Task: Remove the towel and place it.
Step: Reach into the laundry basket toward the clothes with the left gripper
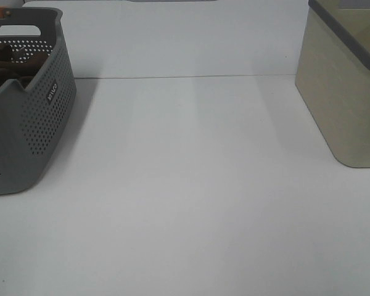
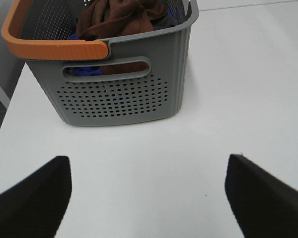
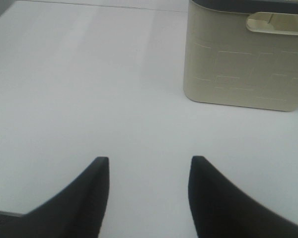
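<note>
The dark brown towel [image 2: 120,17] lies bunched in a grey perforated basket [image 2: 119,94] with an orange handle [image 2: 49,47]; a blue cloth [image 2: 82,72] lies under it. In the exterior high view the basket [image 1: 31,123] stands at the left and a brown strip of towel [image 1: 6,61] shows inside. My left gripper [image 2: 146,193] is open and empty, over the table short of the basket. My right gripper [image 3: 149,191] is open and empty, over bare table. Neither gripper shows in the exterior high view.
A beige bin [image 1: 345,92] with a dark rim stands at the right of the white table [image 1: 191,185]; it shows in the right wrist view [image 3: 246,59] with a handle slot. The table's left edge [image 2: 2,129] runs beside the basket.
</note>
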